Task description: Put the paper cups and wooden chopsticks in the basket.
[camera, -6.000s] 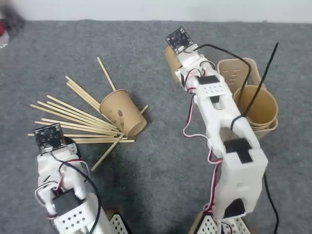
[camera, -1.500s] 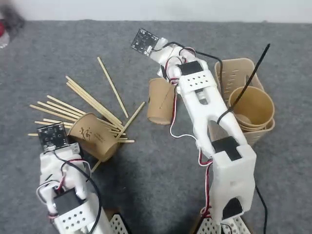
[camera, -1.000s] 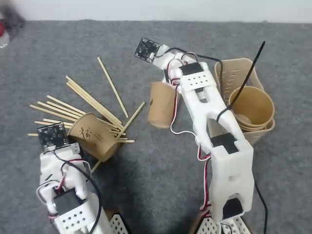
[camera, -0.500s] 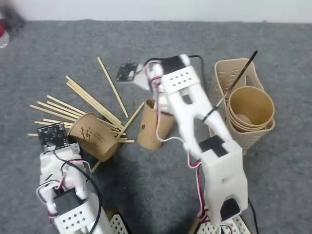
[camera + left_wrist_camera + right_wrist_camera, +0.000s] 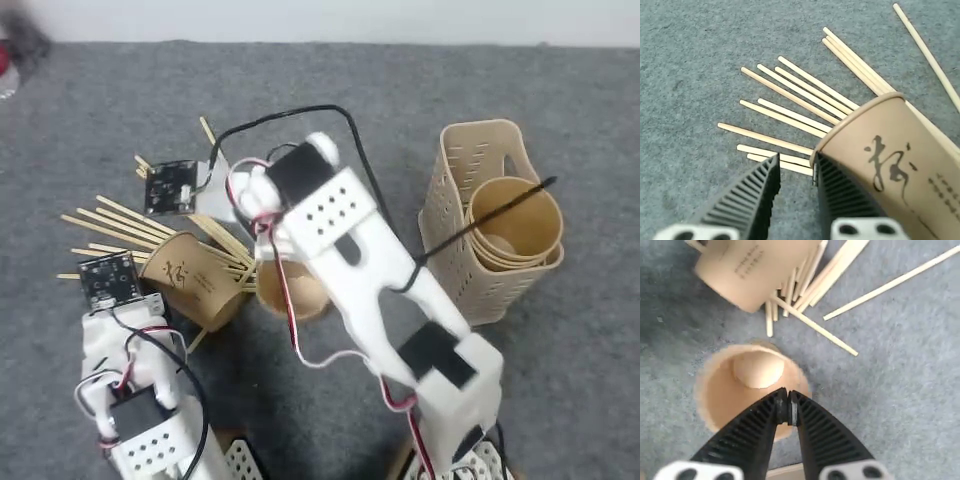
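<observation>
Two paper cups are outside the basket (image 5: 470, 165); a stack of cups (image 5: 520, 215) sits inside it, well apart from both sets of jaws. Noted: right jaws (image 5: 787, 396) clenched on the rim of the upright paper cup (image 5: 722, 395), mouth up, body below the tips; cannot tell whether it rests on the grey tabletop (image 5: 400, 90) or hangs clear. Just beyond those jaws lies the tipped paper cup (image 5: 890, 150), on top of the fanned wooden chopsticks (image 5: 800, 97). Noted: left jaws (image 5: 796, 160) parted by a narrow gap, nothing between them; the tipped cup's rim is just beside one jaw, and chopsticks spread ahead of the tips. Step in hand, as judged: cup transfer by the right arm, cup gripped but far from the basket. Next move likely calls for opening the right jaws and leaving it on the tabletop, mouth-up, beside the tipped cup. Chopsticks not yet collected.
</observation>
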